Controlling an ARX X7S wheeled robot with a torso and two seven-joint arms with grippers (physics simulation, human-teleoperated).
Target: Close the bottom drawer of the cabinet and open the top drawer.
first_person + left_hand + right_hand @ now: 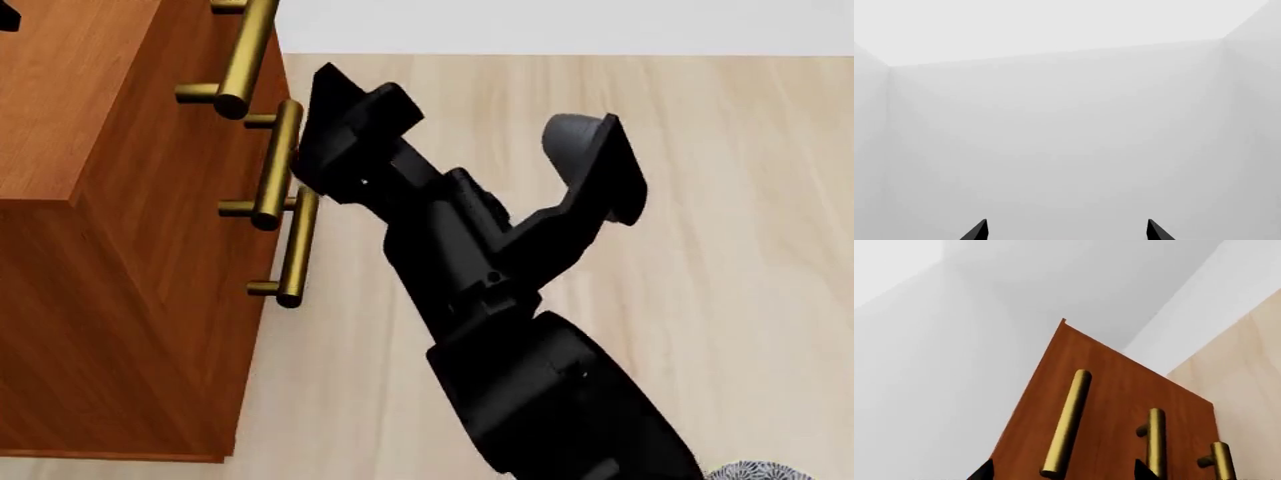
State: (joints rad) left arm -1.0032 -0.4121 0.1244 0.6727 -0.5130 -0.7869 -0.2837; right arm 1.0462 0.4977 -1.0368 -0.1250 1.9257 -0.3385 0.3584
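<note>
Head view: the right arm reaches from the lower frame up toward the cabinet (120,260) front; the pale wood floor (747,250) lies under and beside it.
Right gripper (340,110): black, at the cabinet's front face, just beside the brass bar handles; from this view its fingers seem to stand apart, with nothing seen between them.
Right wrist view: two dark fingertips (984,471) show at the frame edge, spread, with the nearest handle between them and no contact visible.
Cabinet: reddish-brown wood, directly ahead of the right gripper; its front fills the lower middle of the right wrist view.
Top drawer (247,45): its handle is the one farthest from the floor, just beyond the right gripper's tip; in the right wrist view it is the longest bar, between the fingertips.
Middle drawer handle (274,170): alongside the gripper's body.
Bottom drawer (296,250): its handle is nearest the floor, beside the right arm's wrist; the front appears flush with the others, though the angle leaves this uncertain.
Left wrist view: the left gripper (1067,231) shows two dark tips set well apart, nothing between them, facing plain white walls (1054,125).
Left gripper's place relative to the cabinet: cannot tell.
</note>
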